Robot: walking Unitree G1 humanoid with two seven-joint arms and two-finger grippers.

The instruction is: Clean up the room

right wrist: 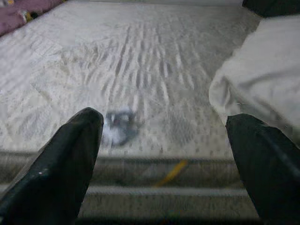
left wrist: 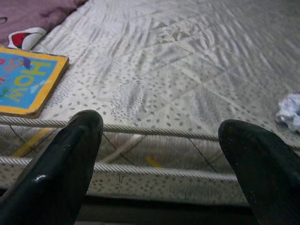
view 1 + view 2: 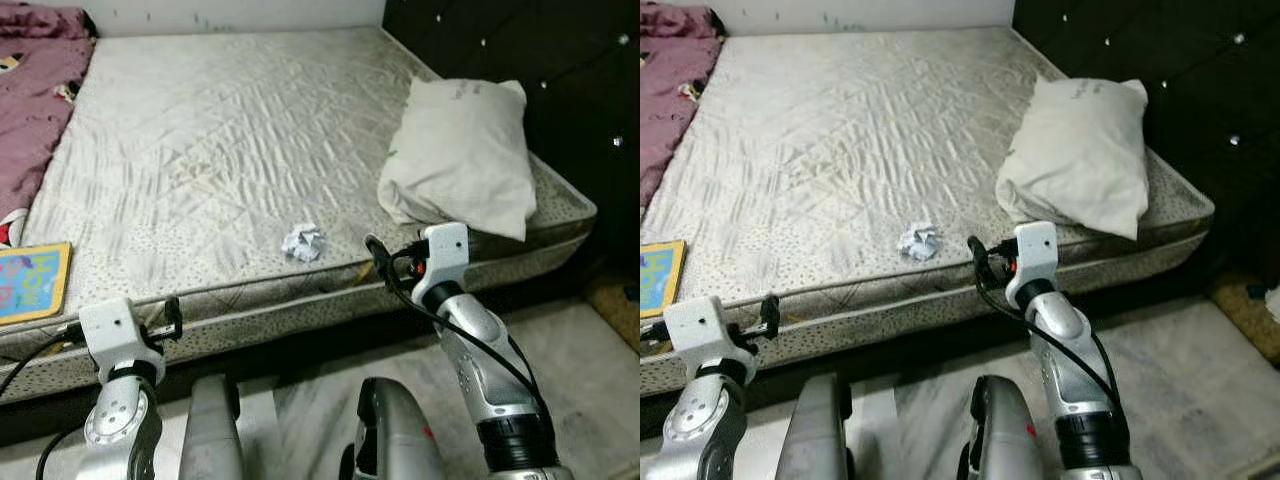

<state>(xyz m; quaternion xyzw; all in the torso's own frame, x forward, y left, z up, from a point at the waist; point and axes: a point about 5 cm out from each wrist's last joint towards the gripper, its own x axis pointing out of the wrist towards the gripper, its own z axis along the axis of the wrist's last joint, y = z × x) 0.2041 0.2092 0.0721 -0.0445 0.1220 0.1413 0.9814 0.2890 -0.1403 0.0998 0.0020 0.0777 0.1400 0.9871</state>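
Observation:
A crumpled white paper ball point(image 3: 303, 242) lies on the bare quilted mattress point(image 3: 220, 150), close to its front edge. My right gripper point(image 1: 164, 122) hovers at that edge just right of the ball, open, with nothing between its fingers point(image 1: 70, 154). In the right wrist view the paper ball point(image 1: 119, 125) lies a short way ahead of them. My left gripper point(image 2: 159, 126) is held low at the mattress edge further left, also open and empty. From it the ball point(image 2: 290, 111) is off to one side.
A white pillow point(image 3: 460, 155) leans at the mattress's right end against a black tufted headboard point(image 3: 540, 60). A colourful children's book point(image 3: 30, 282) lies at the front left, and a purple blanket point(image 3: 35, 110) lies along the left side. Grey marbled floor point(image 3: 590, 370) is below.

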